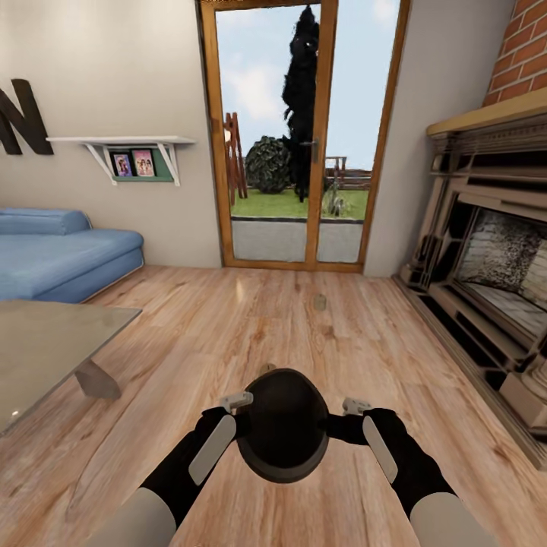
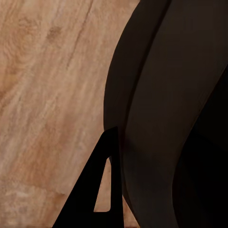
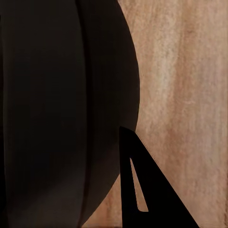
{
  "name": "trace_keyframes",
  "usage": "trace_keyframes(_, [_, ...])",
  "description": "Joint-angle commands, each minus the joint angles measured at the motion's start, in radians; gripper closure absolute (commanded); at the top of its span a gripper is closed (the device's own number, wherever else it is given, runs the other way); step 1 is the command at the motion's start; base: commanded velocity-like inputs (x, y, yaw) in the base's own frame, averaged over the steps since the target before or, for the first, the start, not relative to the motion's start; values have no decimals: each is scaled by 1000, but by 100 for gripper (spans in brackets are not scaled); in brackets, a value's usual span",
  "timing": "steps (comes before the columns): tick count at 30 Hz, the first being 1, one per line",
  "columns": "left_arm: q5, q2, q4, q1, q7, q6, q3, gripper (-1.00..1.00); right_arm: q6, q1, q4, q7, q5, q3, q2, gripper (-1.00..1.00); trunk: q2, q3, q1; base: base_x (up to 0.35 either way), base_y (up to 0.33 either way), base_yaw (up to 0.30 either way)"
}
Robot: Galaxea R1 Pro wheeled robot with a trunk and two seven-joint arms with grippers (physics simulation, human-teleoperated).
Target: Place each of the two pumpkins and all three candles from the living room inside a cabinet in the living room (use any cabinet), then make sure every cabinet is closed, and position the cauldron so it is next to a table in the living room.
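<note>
The matte-black cauldron [image 1: 282, 425] hangs low over the wood-plank floor, straight ahead of me and held between both arms. My left gripper [image 1: 241, 410] is shut on its left side and my right gripper [image 1: 348, 414] on its right side. In the left wrist view the cauldron [image 2: 166, 118] bulges beside one dark finger [image 2: 102, 190]. The right wrist view shows the cauldron [image 3: 57, 114] next to a finger [image 3: 142, 190]. The grey-topped table [image 1: 45, 342] stands at my left. A small tan stub, apparently a candle [image 1: 320, 301], stands on the floor ahead. The pumpkins and cabinet are out of view.
A blue sofa [image 1: 53, 254] sits behind the table on the left. The beige fireplace [image 1: 486, 266] with brick above runs along the right wall. Glass garden doors [image 1: 296, 144] close off the far wall, and a white shelf [image 1: 129, 152] hangs to their left. Open floor lies between table and fireplace.
</note>
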Motion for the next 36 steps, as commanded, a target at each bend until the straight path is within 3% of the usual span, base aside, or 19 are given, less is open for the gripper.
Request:
trace_keyframes(1, [25,1,-30,-2,8,-10,-11,100,9,0,0,7,-25,8,-1,100,-1,0,0,-9,-9,265])
trace_keyframes(36, [27,1,-37,-1,10,-9,-10,100,9,0,0,7,-26,8,-1,100,-1,16,0,0,-39,265])
